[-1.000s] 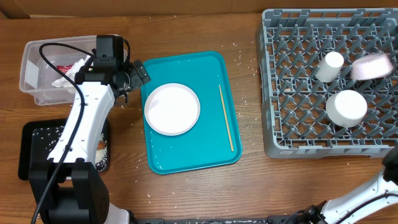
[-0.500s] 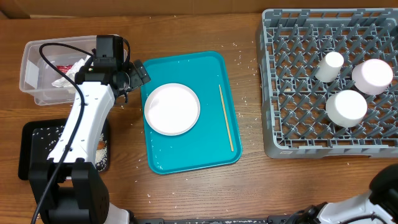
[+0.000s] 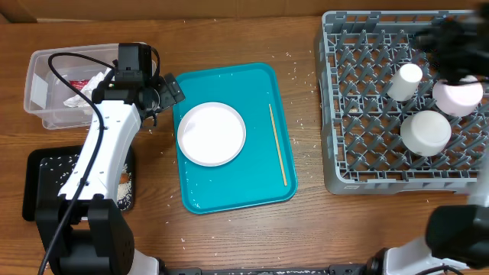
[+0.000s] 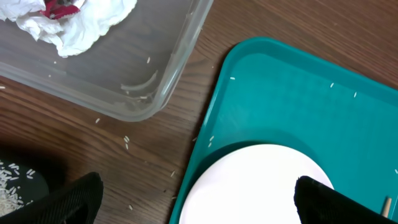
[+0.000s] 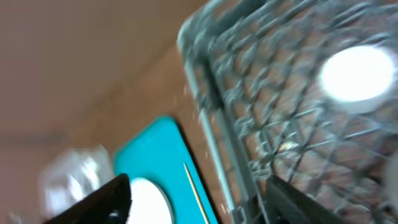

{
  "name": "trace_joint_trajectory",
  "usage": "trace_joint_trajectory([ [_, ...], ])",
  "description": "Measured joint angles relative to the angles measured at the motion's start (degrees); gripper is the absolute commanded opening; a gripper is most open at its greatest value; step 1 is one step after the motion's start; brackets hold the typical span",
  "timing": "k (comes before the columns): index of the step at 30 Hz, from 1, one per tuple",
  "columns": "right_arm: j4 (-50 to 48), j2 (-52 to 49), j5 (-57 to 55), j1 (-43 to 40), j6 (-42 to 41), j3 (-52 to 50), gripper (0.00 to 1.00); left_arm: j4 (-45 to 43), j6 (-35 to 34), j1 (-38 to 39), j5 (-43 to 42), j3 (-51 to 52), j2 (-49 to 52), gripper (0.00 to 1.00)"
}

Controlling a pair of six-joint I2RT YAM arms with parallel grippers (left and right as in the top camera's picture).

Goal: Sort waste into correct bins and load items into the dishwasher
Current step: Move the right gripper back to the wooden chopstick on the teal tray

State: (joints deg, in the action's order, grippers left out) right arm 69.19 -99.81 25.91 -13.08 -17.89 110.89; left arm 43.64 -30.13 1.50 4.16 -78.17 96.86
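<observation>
My left gripper (image 3: 163, 98) hangs open at the teal tray's left edge; in its wrist view (image 4: 199, 206) the fingers straddle the rim of the large white plate (image 4: 261, 186) without touching it. The plate (image 3: 212, 134) and a thin wooden stick (image 3: 277, 145) lie on the tray. The grey dish rack (image 3: 359, 114) holds two upturned bowls (image 3: 426, 131) (image 3: 458, 95) and a small cup (image 3: 405, 80). My right gripper (image 3: 456, 47), blurred, hovers open over the rack's far right, empty (image 5: 199, 199). The clear tub (image 3: 42, 99) holds the napkin (image 3: 85, 85) and red wrapper (image 3: 78, 79).
The black tray (image 3: 37, 179) with rice grains sits at the front left, partly under my left arm. Loose rice grains (image 3: 302, 122) dot the wood between the teal tray (image 3: 237, 191) and the rack. A wall runs along the table's back.
The second bowl has come to rest upside down in the rack. My right gripper has opened and swung in over the rack's far right. The left arm has not moved.
</observation>
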Motion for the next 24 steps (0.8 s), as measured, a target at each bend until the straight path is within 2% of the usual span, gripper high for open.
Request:
trace_joint_trajectory([
  [5, 0.50, -0.44, -12.74, 19.98, 0.96, 0.00, 1.00, 0.00, 0.00, 0.00, 0.00, 0.00, 0.00, 1.00],
  [10, 2.51, -4.61, -22.34, 33.46, 1.25, 0.00, 0.98, 0.00, 0.00, 0.02, 0.00, 0.00, 0.00, 1.00],
  [13, 3.87, -8.68, -25.44, 36.83, 1.40, 0.00, 0.73, 0.00, 0.00, 0.02, 0.00, 0.00, 0.00, 1.00],
  [18, 5.33, -17.07, -27.78, 39.56, 1.44, -0.02, 0.70, 0.00, 0.00, 0.00, 0.00, 0.00, 0.00, 1.00],
  [22, 5.51, -22.45, -27.63, 41.22, 1.51, -0.02, 0.56, 0.00, 0.00, 0.00, 0.00, 0.00, 0.00, 1.00],
  [24, 5.53, -24.30, -27.61, 42.29, 1.51, -0.07, 0.55, 0.00, 0.00, 0.02, 0.00, 0.00, 0.00, 1.00],
])
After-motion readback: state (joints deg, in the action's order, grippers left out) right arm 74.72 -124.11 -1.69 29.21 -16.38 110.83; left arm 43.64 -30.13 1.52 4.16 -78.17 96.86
